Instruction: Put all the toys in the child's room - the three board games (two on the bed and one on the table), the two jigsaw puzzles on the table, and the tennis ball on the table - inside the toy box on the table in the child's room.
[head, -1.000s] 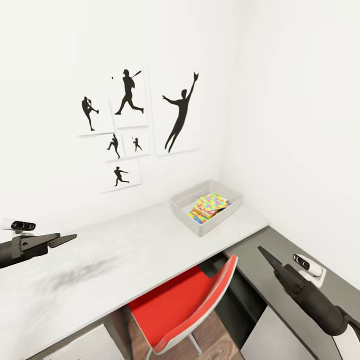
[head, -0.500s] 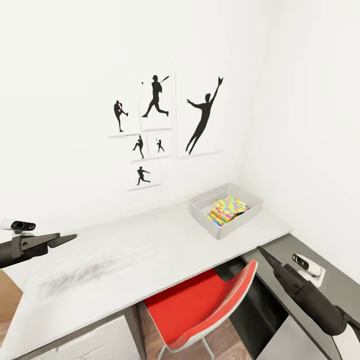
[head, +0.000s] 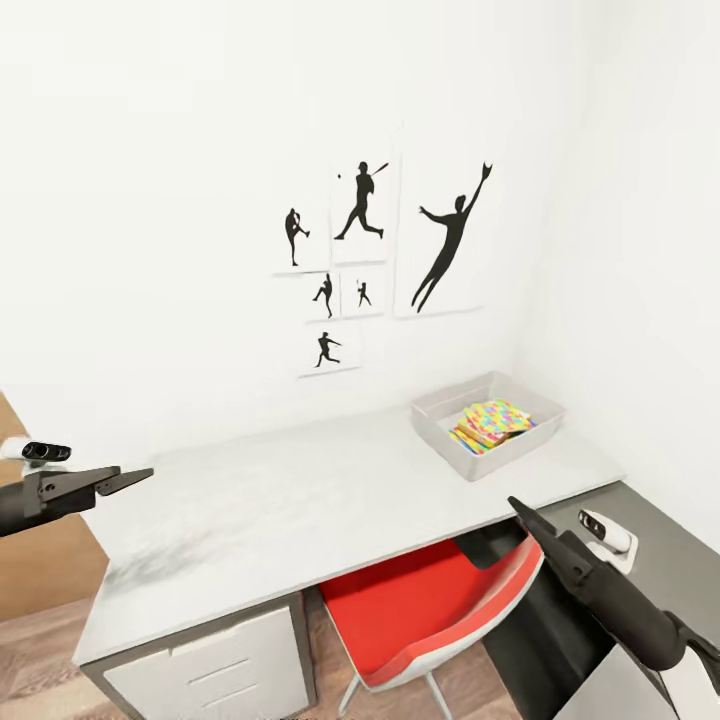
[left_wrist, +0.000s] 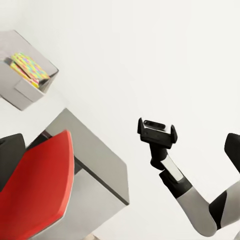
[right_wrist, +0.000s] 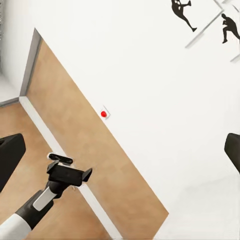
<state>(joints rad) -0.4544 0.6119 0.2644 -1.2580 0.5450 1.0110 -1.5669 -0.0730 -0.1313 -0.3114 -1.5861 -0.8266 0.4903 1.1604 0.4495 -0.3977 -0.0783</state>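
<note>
— How far along are you?

— The toy box (head: 480, 460) sits at the far end of the table (head: 300, 500), near the corner, and a jigsaw puzzle (head: 497, 421) lies on top of a colourful stack inside it. What's under it I can't make out. The rest of the tabletop looks bare, so I'd judge the table's share mostly done.

— And your pincers?

— My left gripper (head: 125, 480) and right gripper (head: 520, 511) both carry nothing (fingers spread, going by the wrist views). The bed's games likely remain; neither shows here.
</note>
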